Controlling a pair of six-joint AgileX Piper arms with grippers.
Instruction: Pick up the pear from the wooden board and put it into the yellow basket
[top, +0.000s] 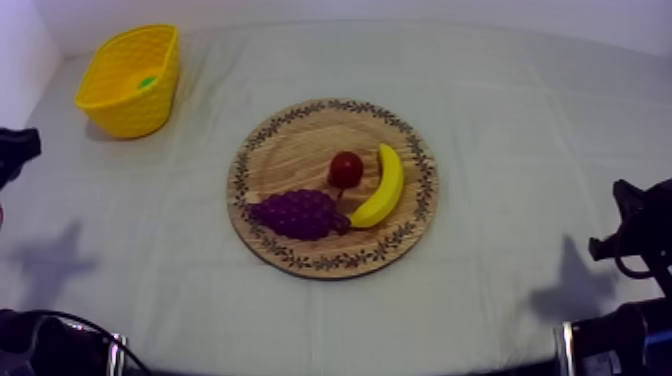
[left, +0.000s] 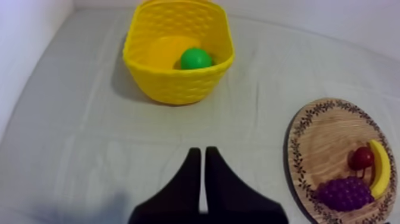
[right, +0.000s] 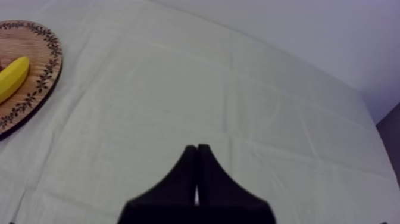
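The green pear (left: 196, 58) lies inside the yellow basket (left: 178, 83), which stands at the table's far left (top: 130, 85); from above, a bit of the pear's green (top: 147, 82) shows over the rim. My left gripper (left: 202, 152) is shut on nothing, its fingers together in a narrow wedge over bare cloth, well short of the basket. My right gripper (right: 197, 149) is likewise shut on nothing, over cloth to the right of the wooden board (right: 36, 89). The round wooden board (top: 290, 150) sits mid-table.
On the board lie a bunch of purple grapes (top: 297, 213), a small red fruit (top: 346, 168) and a banana (top: 383, 187). My left arm (top: 15, 150) is moving above the table's left edge and my right arm rests at the right edge. Bare cloth surrounds the board.
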